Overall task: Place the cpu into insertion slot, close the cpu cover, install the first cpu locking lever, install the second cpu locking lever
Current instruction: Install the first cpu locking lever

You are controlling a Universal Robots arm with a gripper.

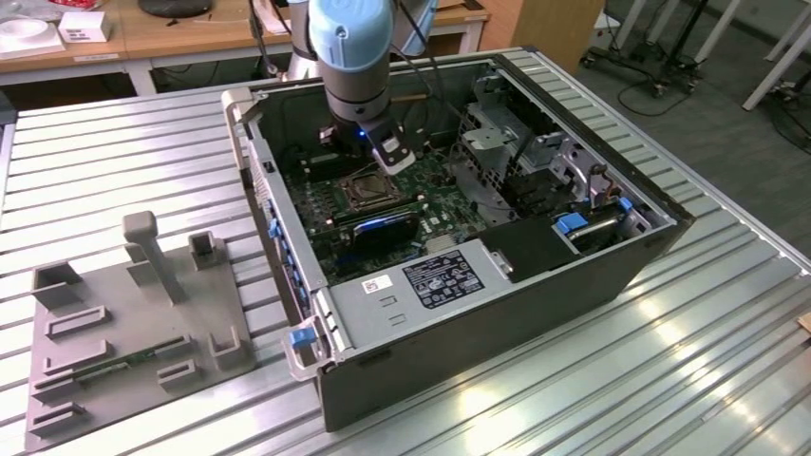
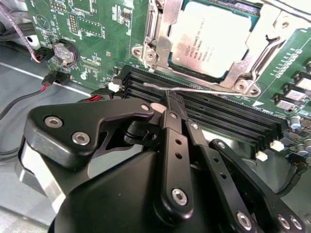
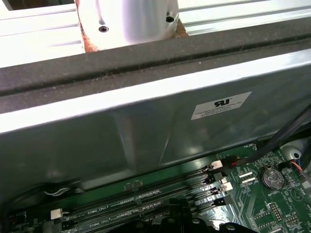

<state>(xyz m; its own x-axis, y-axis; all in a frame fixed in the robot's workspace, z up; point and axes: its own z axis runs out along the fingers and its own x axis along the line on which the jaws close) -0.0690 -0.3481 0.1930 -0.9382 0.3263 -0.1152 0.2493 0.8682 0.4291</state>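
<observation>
Ribbed metal bench [image 1: 152, 152] runs under everything I'm watching, with desks and open floor beyond. At the exterior view's left sits a grey fixture tray [image 1: 127, 332] with upright holders. Moving toward the exterior view's right, the open computer case [image 1: 507, 313] lies on its side. My arm [image 1: 348, 57] reaches down into it, with the gripper [image 1: 386, 152] low over the green motherboard [image 1: 438, 204], just beside the insertion slot [image 1: 375, 190].

As I judge it, the early steps are done. In the second wrist view the cpu [image 2: 209, 41] sits flat in the slot, and the cpu cover [image 2: 165, 26] appears folded down around it, its window framing the chip. The lever work looks unfinished. A thin silver locking lever [image 2: 218, 91] stretches across the black memory slots [image 2: 218, 119] beside the socket and does not seem latched. I cannot tell how the other lever stands.

The fingers [image 2: 173, 141] are drawn together with no gap at the tips. The tips meet the lever near one end, touching it. Whether the rod is pinched between the pads or only pressed by them, I cannot tell.
</observation>
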